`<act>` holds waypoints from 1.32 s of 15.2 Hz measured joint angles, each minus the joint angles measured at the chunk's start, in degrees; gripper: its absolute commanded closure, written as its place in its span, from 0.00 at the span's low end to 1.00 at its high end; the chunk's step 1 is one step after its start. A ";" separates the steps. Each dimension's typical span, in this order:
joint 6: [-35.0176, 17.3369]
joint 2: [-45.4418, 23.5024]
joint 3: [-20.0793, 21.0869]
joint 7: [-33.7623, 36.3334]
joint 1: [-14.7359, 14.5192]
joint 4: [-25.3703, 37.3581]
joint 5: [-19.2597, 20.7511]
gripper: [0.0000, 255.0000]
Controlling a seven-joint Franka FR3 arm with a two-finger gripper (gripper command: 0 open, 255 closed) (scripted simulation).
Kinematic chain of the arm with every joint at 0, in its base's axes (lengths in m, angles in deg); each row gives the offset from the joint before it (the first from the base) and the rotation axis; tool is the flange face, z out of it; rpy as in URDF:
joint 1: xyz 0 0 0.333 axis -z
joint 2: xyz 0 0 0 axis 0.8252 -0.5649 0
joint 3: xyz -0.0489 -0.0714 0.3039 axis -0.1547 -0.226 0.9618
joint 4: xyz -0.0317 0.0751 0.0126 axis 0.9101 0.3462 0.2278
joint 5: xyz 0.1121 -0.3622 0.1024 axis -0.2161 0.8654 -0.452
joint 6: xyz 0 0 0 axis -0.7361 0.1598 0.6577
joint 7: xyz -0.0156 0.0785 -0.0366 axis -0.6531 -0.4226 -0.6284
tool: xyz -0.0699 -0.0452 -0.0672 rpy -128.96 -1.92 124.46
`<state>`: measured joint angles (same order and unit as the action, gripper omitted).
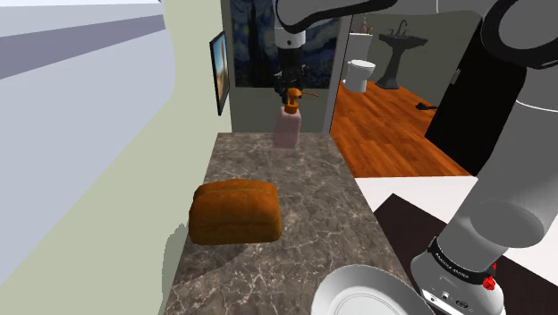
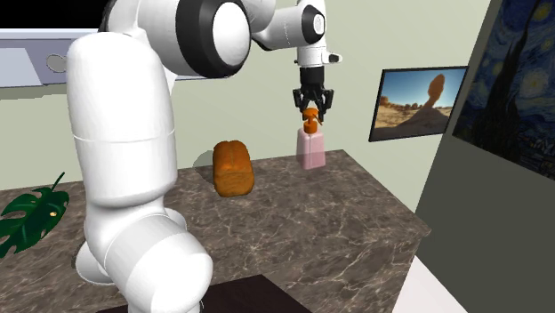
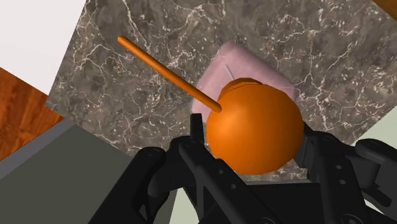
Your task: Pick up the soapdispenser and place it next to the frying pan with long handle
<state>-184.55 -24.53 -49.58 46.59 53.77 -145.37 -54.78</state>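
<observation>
The dispenser [image 1: 288, 131] [image 2: 311, 149] stands upright on the bench [image 1: 300, 192] [image 2: 342, 233], at the bench's far end in the shoulder view. It has a pink body and an orange pump head [image 3: 254, 130]. The arm comes straight down over it. The black fingers [image 2: 301, 100] [image 3: 318, 149] are open around the pump head, one on each side of the orange ball. The thin orange spout [image 3: 168, 70] sticks out sideways from the head, clear of the fingers.

In the shoulder view a brown loaf [image 1: 235, 212] lies at 7 o'clock from the dispenser, well apart from it. Part of a white plate [image 1: 367, 291] sits at 5 o'clock from the loaf, at the near edge. A framed picture [image 1: 219, 72] hangs on the wall at 10 o'clock from the dispenser. A toilet [image 1: 359, 73] and a pedestal sink [image 1: 398, 49] stand in the room beyond, at about 2 o'clock.

In the second exterior view the loaf [image 2: 233, 167] is at 8 o'clock from the dispenser and the picture [image 2: 418, 102], a desert scene, at 2 o'clock. A green leaf [image 2: 31, 218] lies on the bench at 8 o'clock from the loaf.
</observation>
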 measured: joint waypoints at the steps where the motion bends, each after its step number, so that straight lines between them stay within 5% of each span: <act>1: 0.13 2.02 0.11 0.17 -0.06 -1.90 -0.23 1.00; 11: 4.21 23.60 0.38 -0.03 -0.62 -19.24 -2.91 1.00; 20: 13.32 40.79 0.54 0.03 -2.00 -27.24 -4.95 1.00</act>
<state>-171.22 16.27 -49.04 46.62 51.77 -172.60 -59.73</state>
